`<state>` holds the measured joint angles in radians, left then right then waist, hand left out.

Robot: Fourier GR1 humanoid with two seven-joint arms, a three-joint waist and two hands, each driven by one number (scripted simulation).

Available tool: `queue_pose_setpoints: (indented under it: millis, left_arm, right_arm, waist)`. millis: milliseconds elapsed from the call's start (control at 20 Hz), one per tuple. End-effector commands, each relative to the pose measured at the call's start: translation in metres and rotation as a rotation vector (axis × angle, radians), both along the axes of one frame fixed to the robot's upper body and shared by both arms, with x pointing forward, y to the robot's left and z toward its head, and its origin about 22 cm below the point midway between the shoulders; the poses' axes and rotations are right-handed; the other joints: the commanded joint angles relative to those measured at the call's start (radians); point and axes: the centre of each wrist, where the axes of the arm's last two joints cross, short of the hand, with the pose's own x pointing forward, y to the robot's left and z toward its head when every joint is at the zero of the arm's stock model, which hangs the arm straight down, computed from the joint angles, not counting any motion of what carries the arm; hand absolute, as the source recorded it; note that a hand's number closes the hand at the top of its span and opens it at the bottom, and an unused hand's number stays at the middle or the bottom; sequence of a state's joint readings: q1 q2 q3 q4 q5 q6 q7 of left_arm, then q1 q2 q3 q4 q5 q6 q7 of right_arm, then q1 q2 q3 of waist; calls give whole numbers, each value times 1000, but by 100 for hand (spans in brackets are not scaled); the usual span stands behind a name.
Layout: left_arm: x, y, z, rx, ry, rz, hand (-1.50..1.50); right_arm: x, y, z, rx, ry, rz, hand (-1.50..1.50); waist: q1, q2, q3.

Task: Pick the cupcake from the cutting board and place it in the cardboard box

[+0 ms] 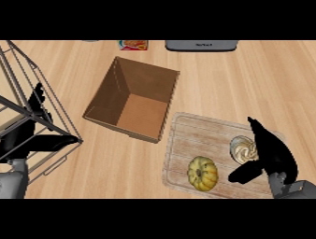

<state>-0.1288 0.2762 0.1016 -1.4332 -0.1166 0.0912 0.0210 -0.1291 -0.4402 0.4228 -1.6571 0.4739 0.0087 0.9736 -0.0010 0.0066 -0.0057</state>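
Note:
A cupcake point(240, 148) with pale swirled frosting sits on the right part of the wooden cutting board point(195, 130). My right hand point(275, 151) lies over its right side, straight fingers reaching past it toward the far edge and the thumb point(245, 172) sticking out just below it. The fingers are not curled round the cupcake, and part of it is hidden by the hand. The open cardboard box point(133, 100) stands left of the board, empty inside. My left hand point(30, 135) shows at the left edge, fingers up, beside a wire rack.
A yellow squash-like item point(203, 173) lies on the board's near left part. A wire rack point(16, 93) fills the left side. At the counter's far edge are a dark appliance point(201, 45) and a small colourful package point(133, 45).

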Motion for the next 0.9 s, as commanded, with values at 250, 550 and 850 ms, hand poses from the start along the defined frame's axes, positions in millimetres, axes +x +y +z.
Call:
queue_pose_setpoints:
  millis: [250, 550, 850]
  left_arm:
    - [-28, -31, -20, -14, 84, -41, 0]
    - [-23, -16, -4, -7, 95, -41, 0]
    - [-5, -23, -19, -19, 92, -77, 0]
  right_arm:
    - [-9, -14, -6, 42, 39, 9, 150]
    - [4, -5, -26, -162, -86, 19, 150]
    - [31, -16, -1, -255, -190, 400, 150]
  waist:
    - [2, -9, 6]
    - [12, -10, 6]
    - [51, 5, 8]
